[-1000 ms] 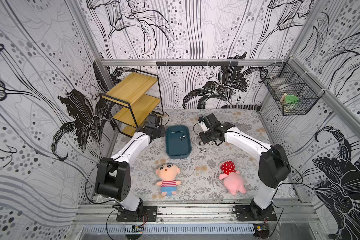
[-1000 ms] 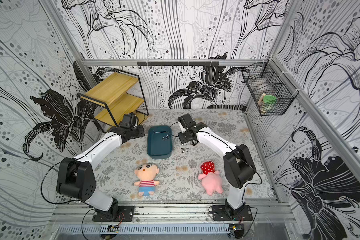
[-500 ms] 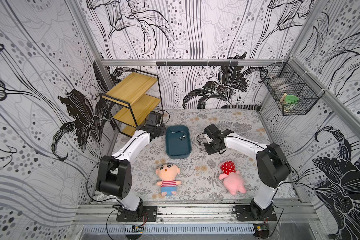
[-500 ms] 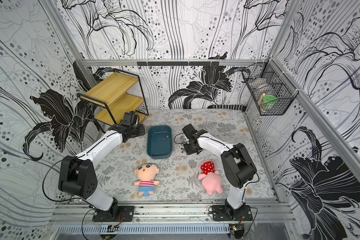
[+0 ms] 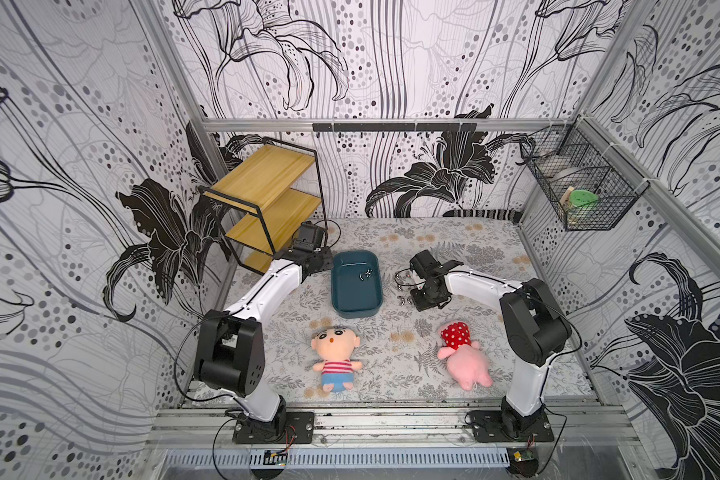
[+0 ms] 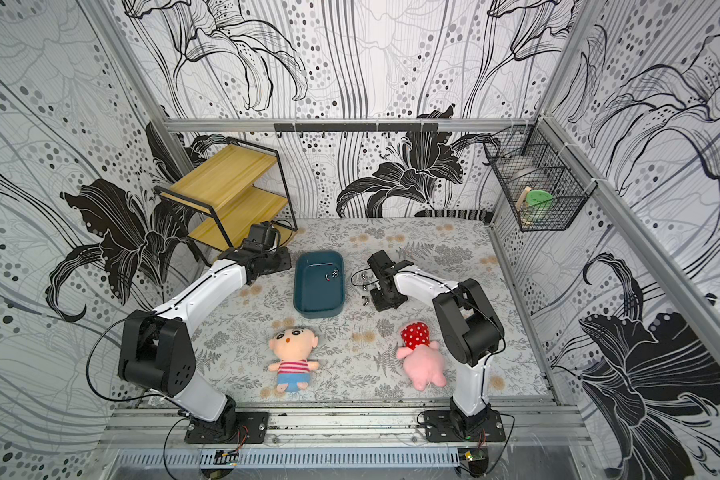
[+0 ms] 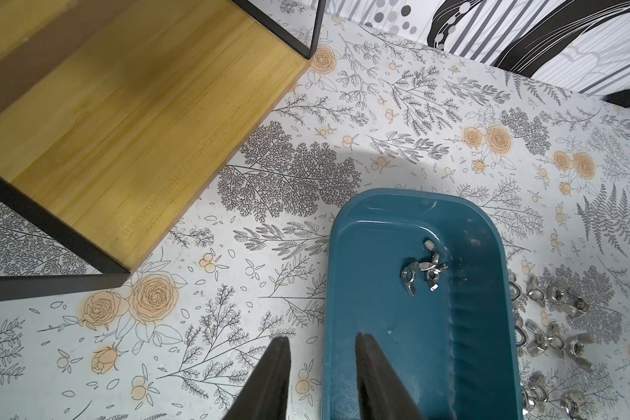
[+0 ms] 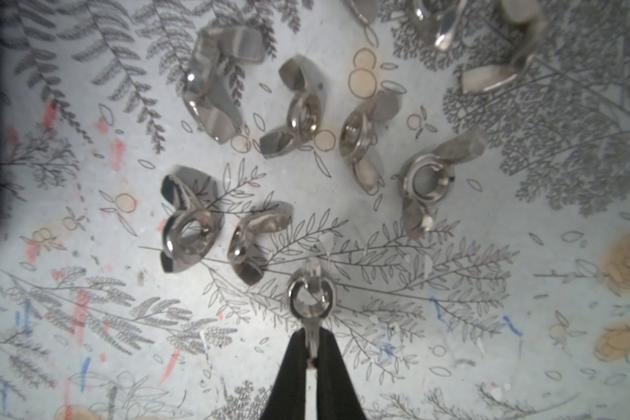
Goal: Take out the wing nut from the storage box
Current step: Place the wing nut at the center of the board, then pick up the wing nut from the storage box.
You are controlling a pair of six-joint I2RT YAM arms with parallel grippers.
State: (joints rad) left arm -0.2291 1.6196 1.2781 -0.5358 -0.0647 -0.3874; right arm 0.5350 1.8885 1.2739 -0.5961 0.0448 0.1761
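The dark teal storage box (image 5: 354,297) (image 6: 316,297) lies mid-table with three wing nuts (image 5: 365,274) (image 7: 424,271) near its far right wall. Right of the box, low over the table, my right gripper (image 8: 311,336) (image 5: 410,296) is shut on one wing of a silver wing nut (image 8: 310,294). My left gripper (image 7: 322,340) (image 5: 324,262) stands open astride the box's left wall (image 7: 330,291), one finger inside and one outside. Table shows between the outer finger and the wall.
Several loose wing nuts (image 8: 299,109) (image 7: 553,327) lie on the table just right of the box. A wooden shelf (image 5: 267,199) stands at the back left. Two plush dolls (image 5: 335,357) (image 5: 464,357) lie in front. A wire basket (image 5: 578,195) hangs on the right wall.
My right gripper has moved from beside the box's far right edge toward the front and down to the table next to the box. The left arm has not moved.
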